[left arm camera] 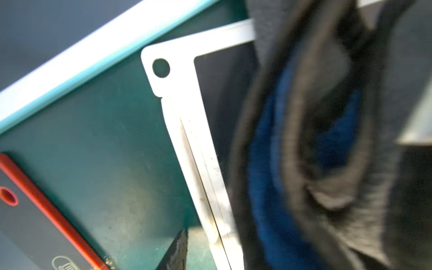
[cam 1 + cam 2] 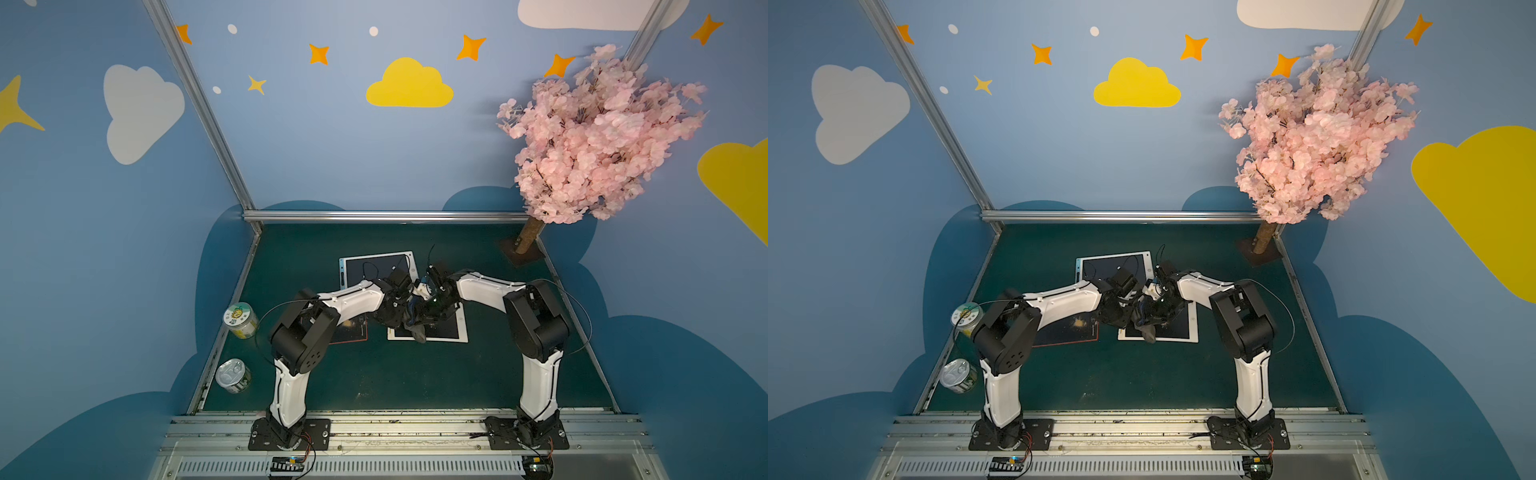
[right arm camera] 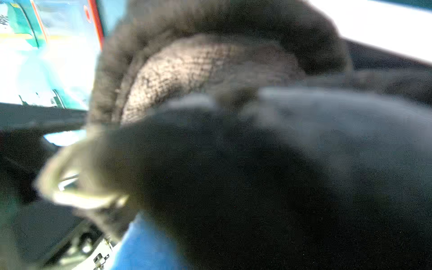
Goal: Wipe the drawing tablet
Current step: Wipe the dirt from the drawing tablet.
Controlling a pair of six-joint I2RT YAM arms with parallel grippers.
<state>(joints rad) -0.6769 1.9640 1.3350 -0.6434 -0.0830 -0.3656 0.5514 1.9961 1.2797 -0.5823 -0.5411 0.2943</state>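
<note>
The drawing tablet, white-framed with a dark screen, lies flat at the middle of the green mat. Both arms meet over its near left part. A grey cloth with a blue side hangs between them onto the tablet. The cloth fills the right wrist view, and my right gripper is shut on it. My left gripper is close beside the cloth. One left fingertip shows over the mat next to the tablet's frame. The cloth hides the other finger.
A teal-edged tablet lies behind, and a red-framed one sits partly under the left arm. A lidded jar and a tin can stand by the left rail. A pink blossom tree stands at the back right corner.
</note>
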